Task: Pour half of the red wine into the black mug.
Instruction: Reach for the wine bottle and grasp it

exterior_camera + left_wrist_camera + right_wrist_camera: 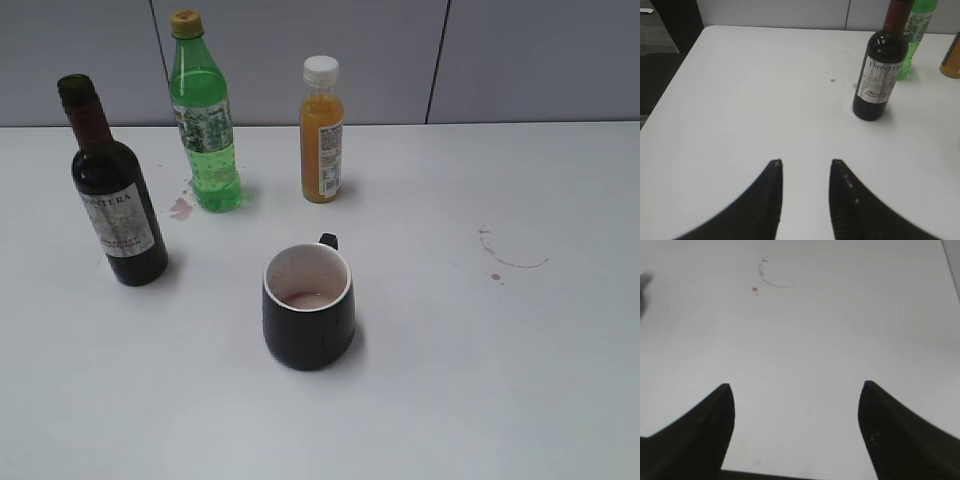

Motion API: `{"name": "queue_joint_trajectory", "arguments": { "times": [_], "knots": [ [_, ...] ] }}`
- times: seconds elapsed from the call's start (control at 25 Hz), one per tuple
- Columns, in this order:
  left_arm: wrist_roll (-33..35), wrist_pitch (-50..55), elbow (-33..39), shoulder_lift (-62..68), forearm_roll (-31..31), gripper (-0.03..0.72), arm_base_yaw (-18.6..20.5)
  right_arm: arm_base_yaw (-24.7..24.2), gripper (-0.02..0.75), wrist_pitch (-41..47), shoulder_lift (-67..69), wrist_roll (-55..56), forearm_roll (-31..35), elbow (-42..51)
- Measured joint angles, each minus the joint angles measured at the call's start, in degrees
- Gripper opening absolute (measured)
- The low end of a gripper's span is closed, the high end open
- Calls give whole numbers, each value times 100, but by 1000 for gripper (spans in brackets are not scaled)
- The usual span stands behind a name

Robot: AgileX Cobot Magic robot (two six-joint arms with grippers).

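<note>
The red wine bottle point(117, 195), dark glass with a long neck and white label, stands upright and uncapped at the left of the white table; it also shows in the left wrist view point(879, 75), far ahead and to the right of my left gripper point(805, 165). The black mug point(308, 305) stands at the centre, handle to the rear, with a pink-stained white inside and a little liquid at the bottom. My left gripper is open and empty over bare table. My right gripper point(796, 387) is wide open and empty over bare table. Neither gripper shows in the exterior view.
A bright green plastic bottle point(205, 125) and a small orange juice bottle point(321, 130) stand at the back. Red stains point(181, 207) mark the table by the green bottle and at the right point(510, 257). The table's left edge point(670, 85) shows in the left wrist view.
</note>
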Motion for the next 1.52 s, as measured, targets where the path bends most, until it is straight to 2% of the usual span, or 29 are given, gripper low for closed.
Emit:
{"name": "queue_joint_trajectory", "arguments": {
  "times": [0.48,0.84,1.08,1.52],
  "knots": [
    [0,0,0,0,0,237,0,28,583,-391,-389,46,46,158],
    [0,0,0,0,0,237,0,717,583,-460,-389,99,37,158],
    [0,0,0,0,0,237,0,721,583,-466,-389,665,-398,166],
    [0,0,0,0,0,237,0,721,583,-471,-389,731,-429,166]
  ]
}}
